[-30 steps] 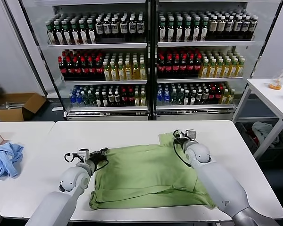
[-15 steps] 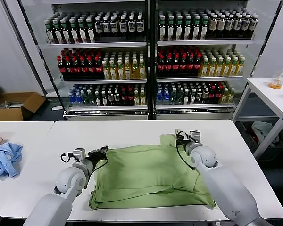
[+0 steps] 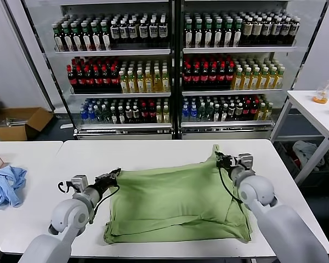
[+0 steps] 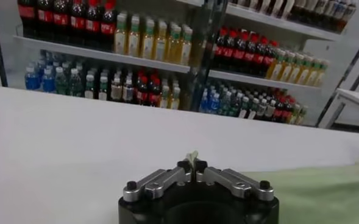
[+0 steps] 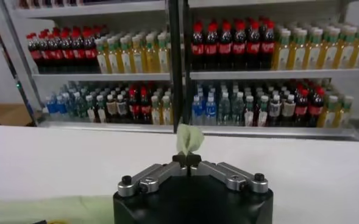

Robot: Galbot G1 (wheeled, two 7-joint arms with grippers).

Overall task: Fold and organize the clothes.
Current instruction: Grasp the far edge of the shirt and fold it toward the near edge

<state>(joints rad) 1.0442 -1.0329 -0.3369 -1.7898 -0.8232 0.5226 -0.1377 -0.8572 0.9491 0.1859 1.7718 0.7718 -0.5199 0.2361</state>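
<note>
Left pincer (image 3: 116, 173): clamped on the pale green cotton shirt (image 3: 178, 205), at its far left corner.
Right pincer (image 3: 219, 158): pinching the far right corner.
Shirt: stretched between both pincers on the white table (image 3: 148, 150).

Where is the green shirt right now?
In the head view, the green shirt lies on the white table before the drinks fridge, its far corners pinched by the left gripper and right gripper.

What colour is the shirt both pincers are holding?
Plain pale green; the shirt shows no print on its upward side. Best seen in the head view.
</note>
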